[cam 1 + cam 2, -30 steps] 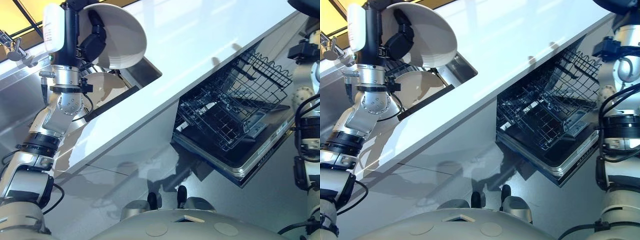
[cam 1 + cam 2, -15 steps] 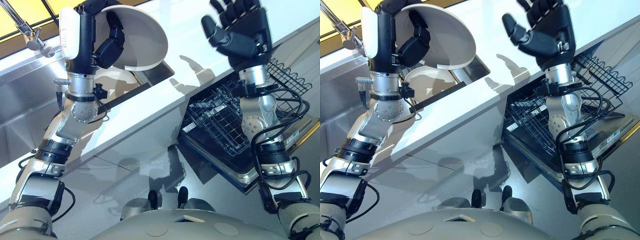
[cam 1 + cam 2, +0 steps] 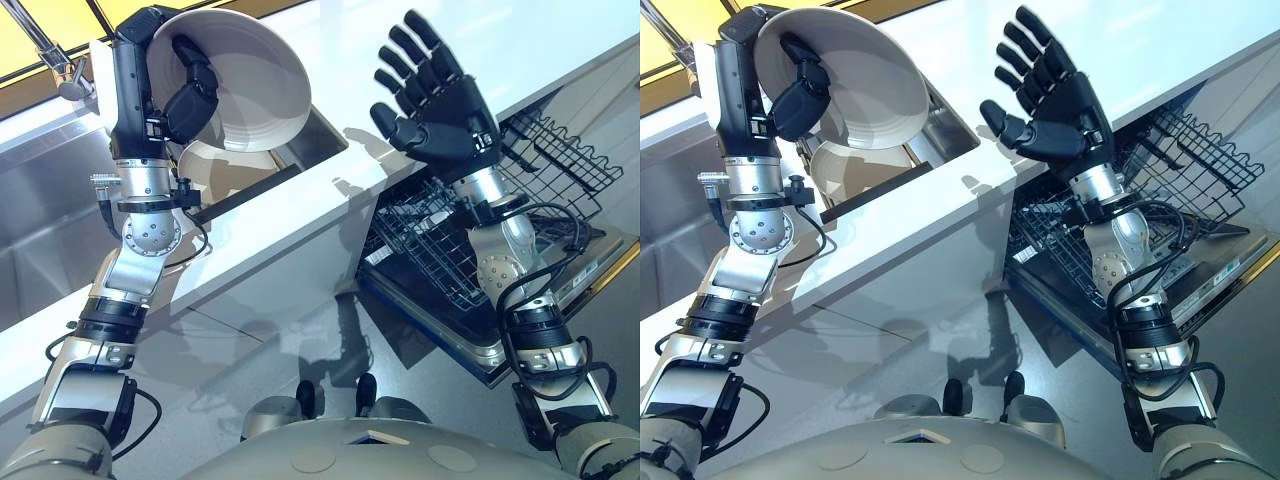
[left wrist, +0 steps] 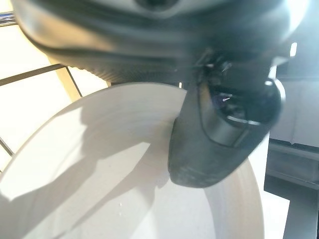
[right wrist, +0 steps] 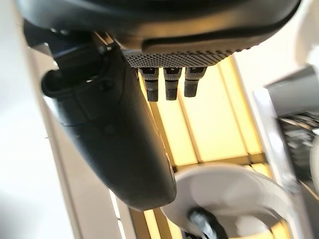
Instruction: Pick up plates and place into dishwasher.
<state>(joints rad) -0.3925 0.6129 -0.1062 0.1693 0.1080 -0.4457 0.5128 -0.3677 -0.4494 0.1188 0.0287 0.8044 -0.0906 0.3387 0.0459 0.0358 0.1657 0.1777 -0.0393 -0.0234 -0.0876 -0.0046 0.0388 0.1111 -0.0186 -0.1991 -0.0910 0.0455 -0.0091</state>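
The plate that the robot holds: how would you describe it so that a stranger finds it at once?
Start at the long white counter and go to its sink end. The held plate, white and round, is raised and tilted above the sink, pinched by the left hand. Unlike it, the second white plate lies lower, in the sink, untouched.

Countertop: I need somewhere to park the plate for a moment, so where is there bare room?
The white countertop is bare from the sink across to above the dishwasher rack; the open right hand hovers over its near edge. The sink is crowded: a second plate lies below the plate in the left hand.
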